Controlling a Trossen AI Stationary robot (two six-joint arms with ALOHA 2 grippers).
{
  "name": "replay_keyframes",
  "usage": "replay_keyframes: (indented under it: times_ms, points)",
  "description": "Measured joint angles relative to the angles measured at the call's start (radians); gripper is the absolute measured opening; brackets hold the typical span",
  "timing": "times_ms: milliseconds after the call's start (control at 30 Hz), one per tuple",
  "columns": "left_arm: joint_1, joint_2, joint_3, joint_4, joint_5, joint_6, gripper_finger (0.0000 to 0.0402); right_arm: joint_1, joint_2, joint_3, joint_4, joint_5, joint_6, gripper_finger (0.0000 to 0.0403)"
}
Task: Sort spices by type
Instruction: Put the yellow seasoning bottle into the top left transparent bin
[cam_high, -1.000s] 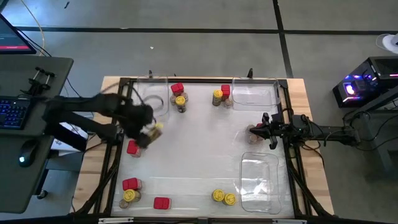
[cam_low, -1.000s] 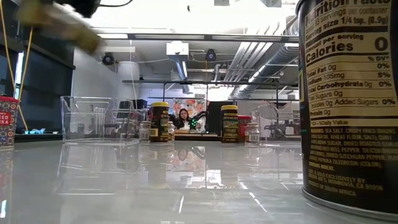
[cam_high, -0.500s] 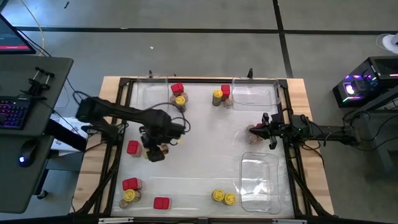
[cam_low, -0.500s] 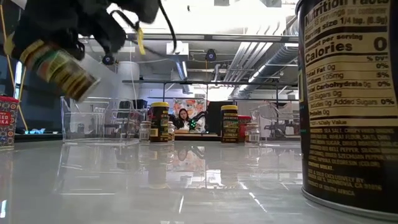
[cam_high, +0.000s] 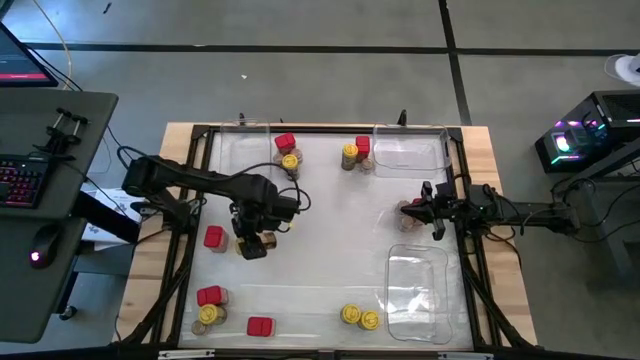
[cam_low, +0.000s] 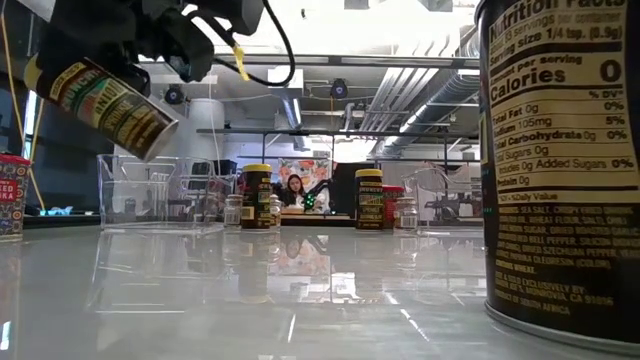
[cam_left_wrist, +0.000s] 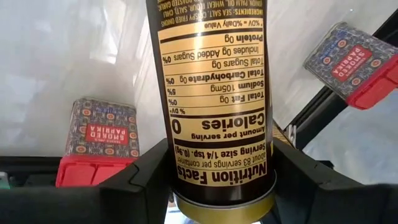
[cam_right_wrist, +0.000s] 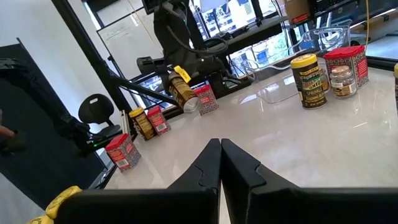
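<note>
A robotics lab in an open industrial hall; bare ducts and pipes (cam_low: 400, 100) run under the ceiling; the floor (cam_high: 300, 80) is grey concrete marked with dark lines; a desk with a backlit keyboard (cam_high: 22, 178) stands left of the framed counter (cam_high: 330, 270); a lit computer case (cam_high: 585, 135) sits right; a person (cam_low: 296, 188) sits far behind.

Bright overhead lab light; glare on glossy white table (cam_low: 300, 300); foreground jar (cam_low: 560, 160) sharp, bg sharp.
</note>
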Motion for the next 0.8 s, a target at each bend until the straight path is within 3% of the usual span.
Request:
replay_keyframes:
  times_ms: [133, 267, 400, 500, 567, 633, 800]
  points:
    - [0.0, -0.002, 0.0, -0.002, 0.0, -0.011, 0.019, 0.0, 0.0, 0.0, 0.034, 0.016, -0.022, 0.0001]
    - [-0.001, -0.002, 0.0, 0.002, 0.001, -0.026, 0.0191, 0.0, -0.001, 0.0, 0.172, 0.07, 0.213, 0.0001]
    - [-0.001, -0.002, 0.0, 0.005, 0.001, -0.018, 0.019, -0.001, 0.008, 0.0, 0.391, 0.329, 0.473, 0.0001]
    - [0.002, -0.002, 0.0, 0.025, 0.001, -0.017, 0.0191, -0.002, 0.018, 0.0, 0.458, 0.52, 0.524, 0.0001]
    - [0.003, -0.002, 0.0, 0.043, 0.001, -0.017, 0.0191, -0.002, 0.053, 0.004, 0.532, 0.506, 0.543, 0.0001]
    - [0.007, -0.002, 0.0, 0.057, 0.001, -0.008, 0.0192, 0.002, 0.129, 0.051, 0.551, 0.427, 0.547, 0.0001]
    - [0.045, -0.002, 0.008, 0.076, 0.004, 0.029, 0.0192, 0.016, 0.417, 0.283, 0.405, 0.292, 0.487, 0.0002]
